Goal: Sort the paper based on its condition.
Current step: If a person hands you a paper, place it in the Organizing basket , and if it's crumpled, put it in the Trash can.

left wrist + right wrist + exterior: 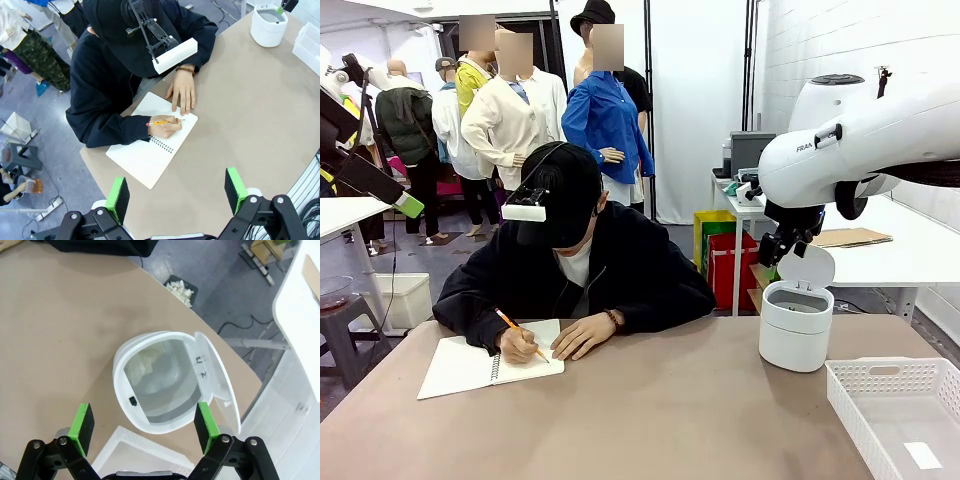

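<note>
A white bin [795, 335] stands at the table's far right with its round lid [216, 377] tipped open. Inside it lies a pale wrinkled lump that looks like crumpled paper [148, 361]. My right gripper [144, 426] hangs directly above the bin's mouth, open, with nothing between its green pads [82, 426]. In the front view that right gripper [778, 243] sits just over the raised lid. My left gripper [176, 194] is open and empty, high above the near left part of the table.
A person at the far side writes with a pencil [159, 122] in a spiral notebook [485, 365]. A white slatted basket [895, 372] stands at the near right beside the bin. A box of white scraps [180, 290] sits on the floor.
</note>
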Action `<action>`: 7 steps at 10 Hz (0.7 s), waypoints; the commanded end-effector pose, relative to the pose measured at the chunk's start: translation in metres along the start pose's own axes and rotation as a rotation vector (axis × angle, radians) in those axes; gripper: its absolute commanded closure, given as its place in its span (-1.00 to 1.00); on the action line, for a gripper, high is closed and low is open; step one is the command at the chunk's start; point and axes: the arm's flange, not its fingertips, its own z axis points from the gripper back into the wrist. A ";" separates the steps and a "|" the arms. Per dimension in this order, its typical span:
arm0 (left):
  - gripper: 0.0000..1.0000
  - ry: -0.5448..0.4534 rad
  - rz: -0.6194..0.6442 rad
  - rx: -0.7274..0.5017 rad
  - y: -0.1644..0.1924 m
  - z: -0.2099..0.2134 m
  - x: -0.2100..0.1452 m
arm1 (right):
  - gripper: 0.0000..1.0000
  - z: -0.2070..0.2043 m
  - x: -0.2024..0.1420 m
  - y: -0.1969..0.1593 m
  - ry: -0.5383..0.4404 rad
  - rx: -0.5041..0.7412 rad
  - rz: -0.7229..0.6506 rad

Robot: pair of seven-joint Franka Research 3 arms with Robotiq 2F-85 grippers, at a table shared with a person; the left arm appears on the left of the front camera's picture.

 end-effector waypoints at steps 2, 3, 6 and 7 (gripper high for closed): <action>-1.00 0.000 0.003 -0.005 0.001 0.001 0.000 | -1.00 0.000 -0.002 -0.007 0.003 -0.033 -0.010; -1.00 0.000 0.003 -0.005 0.001 0.001 0.000 | -1.00 0.000 -0.002 -0.007 0.003 -0.033 -0.010; -1.00 0.000 0.003 -0.005 0.001 0.001 0.000 | -1.00 0.000 -0.002 -0.007 0.003 -0.033 -0.010; -1.00 0.000 0.003 -0.005 0.001 0.001 0.000 | -1.00 0.000 -0.002 -0.007 0.003 -0.033 -0.010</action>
